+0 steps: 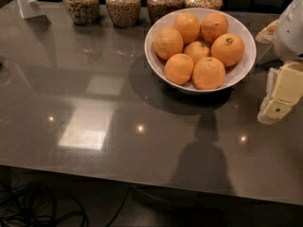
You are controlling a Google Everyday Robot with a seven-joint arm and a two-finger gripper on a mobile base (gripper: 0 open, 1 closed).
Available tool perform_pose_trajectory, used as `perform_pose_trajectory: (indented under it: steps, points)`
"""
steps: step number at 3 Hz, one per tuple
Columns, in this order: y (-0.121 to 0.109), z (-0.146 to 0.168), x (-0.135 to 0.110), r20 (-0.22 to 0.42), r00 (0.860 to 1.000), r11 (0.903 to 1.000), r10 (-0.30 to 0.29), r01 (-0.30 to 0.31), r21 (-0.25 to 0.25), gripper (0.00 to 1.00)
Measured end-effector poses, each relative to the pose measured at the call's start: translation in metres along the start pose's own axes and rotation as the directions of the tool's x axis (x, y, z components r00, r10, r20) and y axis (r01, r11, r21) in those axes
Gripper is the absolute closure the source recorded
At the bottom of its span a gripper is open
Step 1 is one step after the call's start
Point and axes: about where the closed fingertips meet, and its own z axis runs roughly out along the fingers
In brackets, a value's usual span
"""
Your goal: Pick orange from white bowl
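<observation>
The white bowl [155, 62] stands on the grey table toward the back right. It holds several oranges [208, 73] heaped together. My gripper [279, 97] is at the right edge of the view, just right of the bowl and slightly nearer the front, hanging above the table. It holds nothing that I can see. The arm's white housing [292, 25] rises above it at the far right.
Several glass jars [123, 4] with brown filling line the table's back edge behind the bowl. A white stand [27, 3] sits at the back left corner. The grey table [94, 141] has its front edge low in view, with cables on the floor below.
</observation>
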Motion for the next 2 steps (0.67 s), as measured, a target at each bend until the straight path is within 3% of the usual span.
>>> perform_pose_trajectory:
  steps: [2]
  points:
    - [-0.0083, -0.0019, -0.0027, 0.037, 0.999, 0.9996, -0.007, 0.006, 0.028, 0.0]
